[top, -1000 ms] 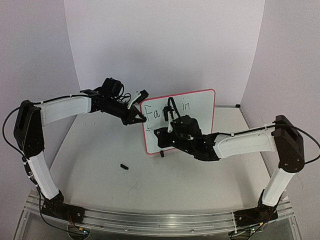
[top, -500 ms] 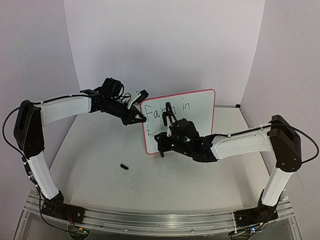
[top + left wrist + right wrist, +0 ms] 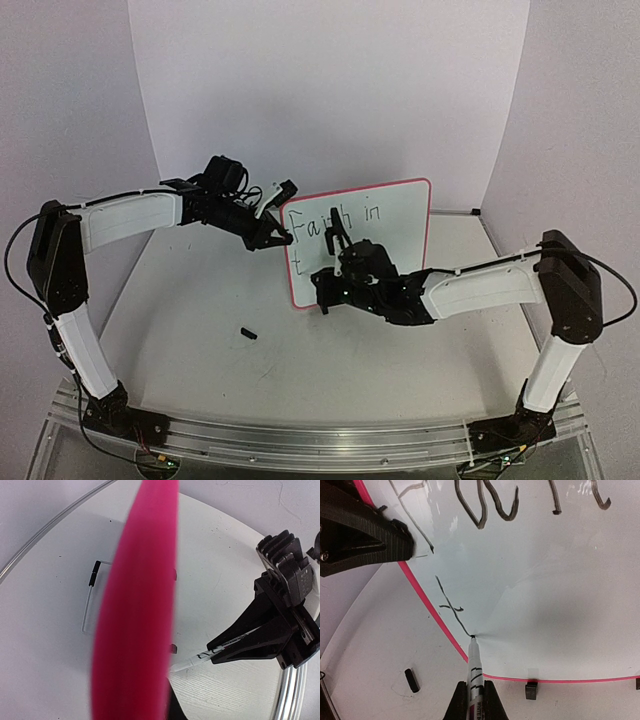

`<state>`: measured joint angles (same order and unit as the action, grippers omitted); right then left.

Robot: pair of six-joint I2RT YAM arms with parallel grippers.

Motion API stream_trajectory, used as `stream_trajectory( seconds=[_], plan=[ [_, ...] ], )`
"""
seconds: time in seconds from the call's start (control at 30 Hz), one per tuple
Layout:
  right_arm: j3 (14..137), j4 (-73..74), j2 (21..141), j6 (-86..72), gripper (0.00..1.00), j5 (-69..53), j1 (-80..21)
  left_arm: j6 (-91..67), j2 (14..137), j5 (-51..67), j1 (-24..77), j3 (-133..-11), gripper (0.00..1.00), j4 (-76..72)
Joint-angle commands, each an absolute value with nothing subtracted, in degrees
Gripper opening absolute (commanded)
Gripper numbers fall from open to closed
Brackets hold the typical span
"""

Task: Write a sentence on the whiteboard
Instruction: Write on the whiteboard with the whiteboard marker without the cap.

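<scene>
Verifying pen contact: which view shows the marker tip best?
Right wrist: the marker tip touches the whiteboard at the end of the "t" stroke, sharp and unobstructed. Left wrist shows only the barrel in the right gripper; the whiteboard's blurred pink frame hides the tip. Top external: too small, behind the gripper.

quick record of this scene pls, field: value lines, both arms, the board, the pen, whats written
whiteboard: upright on the table, pink frame, black feet
left tool: clamped on the whiteboard's left edge
right tool: shut on the marker
marker tip: touching the board at the foot of a stroke, near the lower left corner
sentence: "Faith in" on the top line, a "t" below it, unfinished
loose item: small black piece on the table in front of the board, possibly a cap
</scene>
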<state>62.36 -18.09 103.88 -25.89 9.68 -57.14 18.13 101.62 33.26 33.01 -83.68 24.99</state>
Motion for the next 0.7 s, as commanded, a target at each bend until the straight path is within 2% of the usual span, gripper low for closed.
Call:
stream_trajectory(
  seconds=[0.0, 0.67],
  plan=[
    [62.2, -18.7, 99.3, -25.1, 0.00, 12.8, -56.8, 21.2, 101.9, 27.4, 33.2, -83.5, 0.00, 30.5],
    [63.9, -19.5, 100.6, -25.2, 0.00, 13.3, -56.8, 21.2, 101.8, 27.3, 33.3, -83.5, 0.00, 30.5]
  ],
)
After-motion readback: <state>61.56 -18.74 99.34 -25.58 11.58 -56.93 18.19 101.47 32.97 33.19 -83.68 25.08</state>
